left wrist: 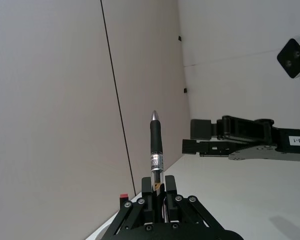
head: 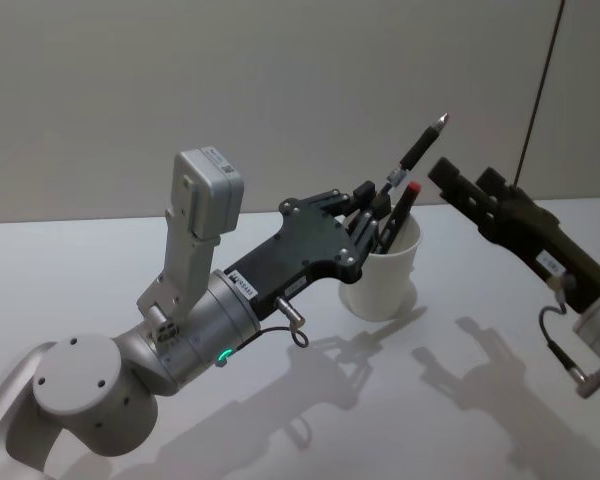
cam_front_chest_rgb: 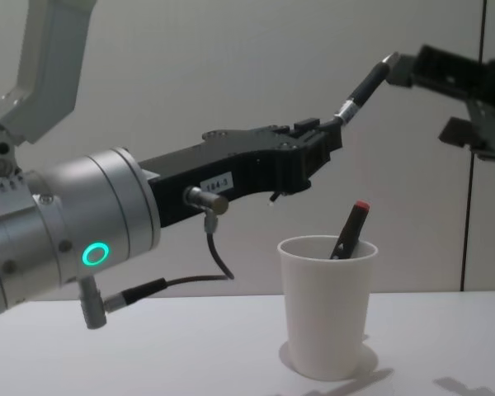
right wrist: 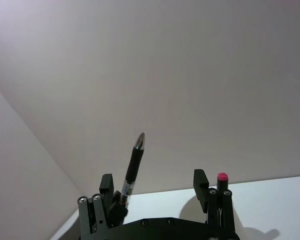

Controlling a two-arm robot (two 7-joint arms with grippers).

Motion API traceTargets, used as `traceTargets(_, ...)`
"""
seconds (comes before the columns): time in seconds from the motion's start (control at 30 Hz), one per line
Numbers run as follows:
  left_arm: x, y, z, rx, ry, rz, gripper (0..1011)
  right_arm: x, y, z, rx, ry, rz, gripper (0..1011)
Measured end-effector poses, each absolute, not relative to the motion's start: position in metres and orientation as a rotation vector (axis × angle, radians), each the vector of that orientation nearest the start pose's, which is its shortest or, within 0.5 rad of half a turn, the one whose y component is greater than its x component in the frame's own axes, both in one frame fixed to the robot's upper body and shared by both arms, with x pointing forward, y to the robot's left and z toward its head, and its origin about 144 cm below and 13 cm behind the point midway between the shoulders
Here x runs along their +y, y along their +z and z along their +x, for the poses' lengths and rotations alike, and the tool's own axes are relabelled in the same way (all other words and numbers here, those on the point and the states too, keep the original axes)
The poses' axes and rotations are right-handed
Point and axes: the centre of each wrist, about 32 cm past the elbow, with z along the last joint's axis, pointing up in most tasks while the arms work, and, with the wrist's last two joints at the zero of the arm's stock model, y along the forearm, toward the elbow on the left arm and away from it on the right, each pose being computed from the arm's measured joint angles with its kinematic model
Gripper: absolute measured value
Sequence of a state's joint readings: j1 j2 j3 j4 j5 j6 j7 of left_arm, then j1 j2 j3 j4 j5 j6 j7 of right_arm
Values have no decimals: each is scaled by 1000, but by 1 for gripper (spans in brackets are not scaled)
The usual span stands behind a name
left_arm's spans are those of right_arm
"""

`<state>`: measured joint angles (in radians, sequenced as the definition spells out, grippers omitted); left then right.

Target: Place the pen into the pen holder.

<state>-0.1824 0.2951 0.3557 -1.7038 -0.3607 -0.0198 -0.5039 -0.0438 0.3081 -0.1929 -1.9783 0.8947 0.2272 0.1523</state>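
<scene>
My left gripper (head: 375, 205) is shut on the lower end of a black pen (head: 420, 148) and holds it slanted above the pen holder (head: 385, 282), silver tip up. The pen holder (cam_front_chest_rgb: 326, 305) is a white paper cup on the table. A second dark pen with a red end (cam_front_chest_rgb: 352, 223) leans inside it. In the left wrist view the held pen (left wrist: 156, 145) rises straight from my fingers. My right gripper (head: 465, 175) hangs open just right of the pen's tip. In the right wrist view the pen (right wrist: 133, 165) shows beside the gripper's left finger (right wrist: 107, 184).
The white table (head: 100, 270) runs bare to the left and in front of the cup. A plain wall with a dark vertical seam (left wrist: 117, 100) stands behind. My left forearm (cam_front_chest_rgb: 91, 223) spans the chest view's left side.
</scene>
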Motion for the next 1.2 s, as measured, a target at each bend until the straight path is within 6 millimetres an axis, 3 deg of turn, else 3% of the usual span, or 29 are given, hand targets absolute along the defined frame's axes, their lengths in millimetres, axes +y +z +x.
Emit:
traceTargets(0.57, 193, 1223, 483, -153, 677, -158, 154, -197, 1262, 430, 562, -903, 504, 1001)
traceTargets(1.2, 193, 1223, 483, -153, 677, -158, 154, -178, 1265, 438, 591, -926, 477, 1002)
